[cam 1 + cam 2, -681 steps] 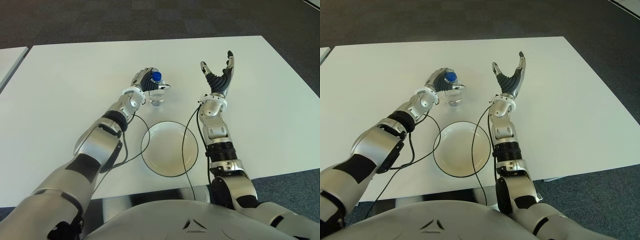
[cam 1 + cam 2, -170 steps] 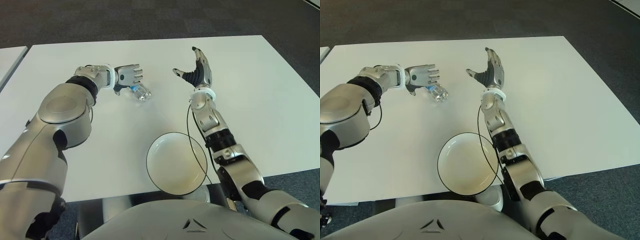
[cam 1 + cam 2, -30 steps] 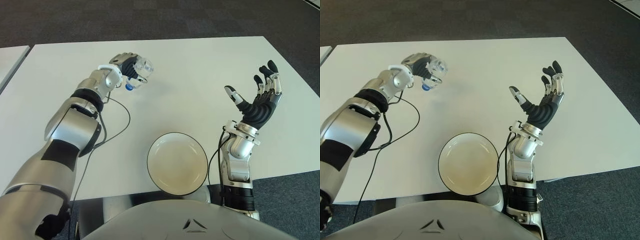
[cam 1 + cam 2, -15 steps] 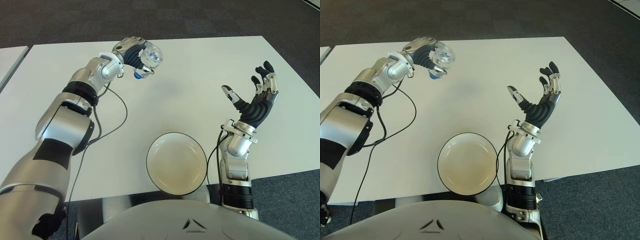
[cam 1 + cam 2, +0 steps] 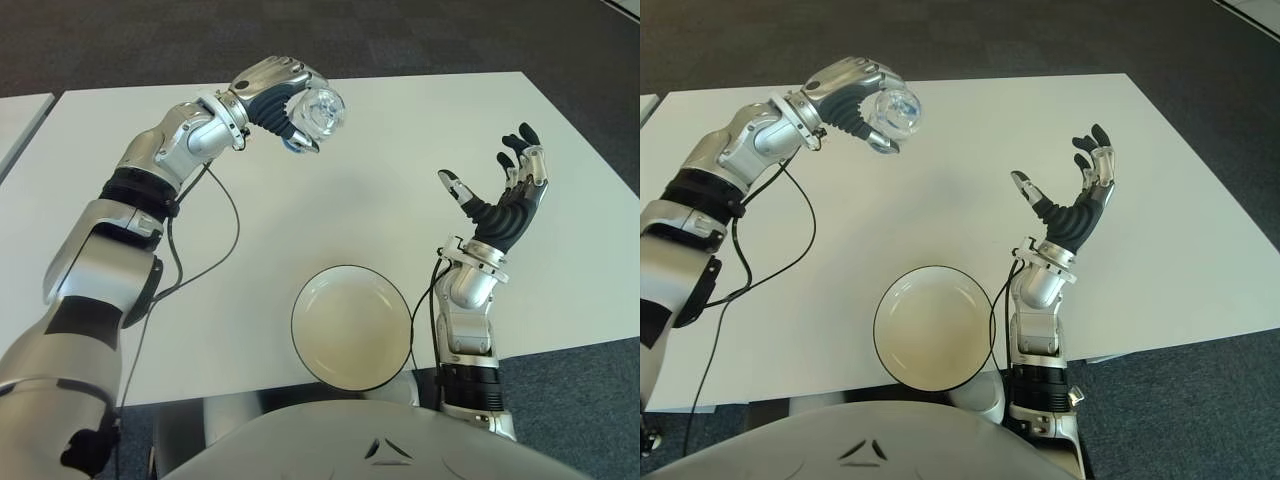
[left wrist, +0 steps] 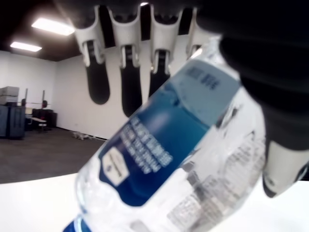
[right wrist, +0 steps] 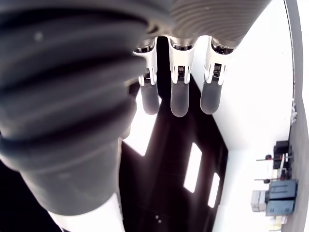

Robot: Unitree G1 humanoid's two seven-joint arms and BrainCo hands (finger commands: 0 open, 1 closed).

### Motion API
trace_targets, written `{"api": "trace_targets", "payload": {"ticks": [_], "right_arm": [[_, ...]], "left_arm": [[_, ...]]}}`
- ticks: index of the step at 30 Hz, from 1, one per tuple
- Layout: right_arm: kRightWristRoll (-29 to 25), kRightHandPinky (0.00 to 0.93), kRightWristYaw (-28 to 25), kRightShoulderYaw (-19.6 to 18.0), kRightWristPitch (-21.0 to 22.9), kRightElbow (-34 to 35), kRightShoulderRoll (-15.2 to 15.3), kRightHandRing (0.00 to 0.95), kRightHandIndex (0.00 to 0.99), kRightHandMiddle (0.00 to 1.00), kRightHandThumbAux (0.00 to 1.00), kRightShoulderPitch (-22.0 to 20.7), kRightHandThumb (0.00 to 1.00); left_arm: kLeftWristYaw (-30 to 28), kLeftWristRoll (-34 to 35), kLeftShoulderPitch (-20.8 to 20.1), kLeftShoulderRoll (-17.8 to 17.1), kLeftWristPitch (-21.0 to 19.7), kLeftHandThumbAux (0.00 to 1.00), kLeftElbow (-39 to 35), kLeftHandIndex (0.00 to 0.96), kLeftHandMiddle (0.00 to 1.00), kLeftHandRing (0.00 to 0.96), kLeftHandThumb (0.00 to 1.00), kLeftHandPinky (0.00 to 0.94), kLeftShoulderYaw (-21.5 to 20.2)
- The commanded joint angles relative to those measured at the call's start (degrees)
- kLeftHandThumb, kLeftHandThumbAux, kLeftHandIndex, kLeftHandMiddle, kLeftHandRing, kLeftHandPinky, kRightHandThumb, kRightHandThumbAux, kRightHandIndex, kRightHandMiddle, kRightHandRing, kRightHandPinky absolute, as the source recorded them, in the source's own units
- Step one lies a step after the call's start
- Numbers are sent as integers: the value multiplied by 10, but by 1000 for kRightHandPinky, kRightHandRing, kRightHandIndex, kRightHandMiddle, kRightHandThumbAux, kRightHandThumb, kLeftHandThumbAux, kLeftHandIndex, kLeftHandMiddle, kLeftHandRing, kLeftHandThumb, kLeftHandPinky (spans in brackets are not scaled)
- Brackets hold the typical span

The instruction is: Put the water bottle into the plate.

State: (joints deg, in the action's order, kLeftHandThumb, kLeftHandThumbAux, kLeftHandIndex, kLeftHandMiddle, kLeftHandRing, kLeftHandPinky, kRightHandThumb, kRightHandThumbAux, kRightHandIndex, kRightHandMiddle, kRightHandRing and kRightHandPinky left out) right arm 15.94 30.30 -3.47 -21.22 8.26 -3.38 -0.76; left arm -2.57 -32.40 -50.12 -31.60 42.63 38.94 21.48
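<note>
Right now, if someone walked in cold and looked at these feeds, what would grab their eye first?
First, the left hand raised above the far middle of the white table, gripping the water bottle tipped with its base toward the camera. Next, the right hand, held up open and empty over the table's right side. Last, the empty plate at the near edge, between the arms.

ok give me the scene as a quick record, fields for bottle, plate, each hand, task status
bottle: water bottle, held tilted in the air above the far middle of the table, base toward the camera
plate: white plate, empty, at the near table edge
left hand: left hand, raised, fingers closed around the bottle
right hand: right hand, raised to the right of the plate, fingers spread, holding nothing
task status: bottle not yet in the plate
</note>
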Motion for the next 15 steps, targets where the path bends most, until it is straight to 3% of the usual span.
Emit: {"api": "trace_targets", "payload": {"ticks": [1, 6, 13, 15], "right_arm": [[1, 231, 6, -3, -10, -17, -14, 180, 342, 196, 951, -12, 462], [2, 226, 10, -5, -13, -22, -13, 178, 349, 199, 946, -15, 463], [5, 223, 14, -7, -15, -28, -12, 176, 330, 198, 932, -19, 469], [7, 214, 15, -7, -9, -25, -14, 173, 328, 198, 930, -20, 474]], "left_arm": [[-116, 102, 118, -25, -45, 664, -203, 417, 543, 911, 856, 876, -14], [-199, 167, 163, -45, -69, 666, -281, 405, 543, 880, 854, 837, -5], [-299, 229, 207, -73, -47, 667, -345, 402, 543, 862, 854, 836, 12], [-326, 209, 222, -87, 53, 667, -337, 401, 544, 861, 854, 845, 44]]}}
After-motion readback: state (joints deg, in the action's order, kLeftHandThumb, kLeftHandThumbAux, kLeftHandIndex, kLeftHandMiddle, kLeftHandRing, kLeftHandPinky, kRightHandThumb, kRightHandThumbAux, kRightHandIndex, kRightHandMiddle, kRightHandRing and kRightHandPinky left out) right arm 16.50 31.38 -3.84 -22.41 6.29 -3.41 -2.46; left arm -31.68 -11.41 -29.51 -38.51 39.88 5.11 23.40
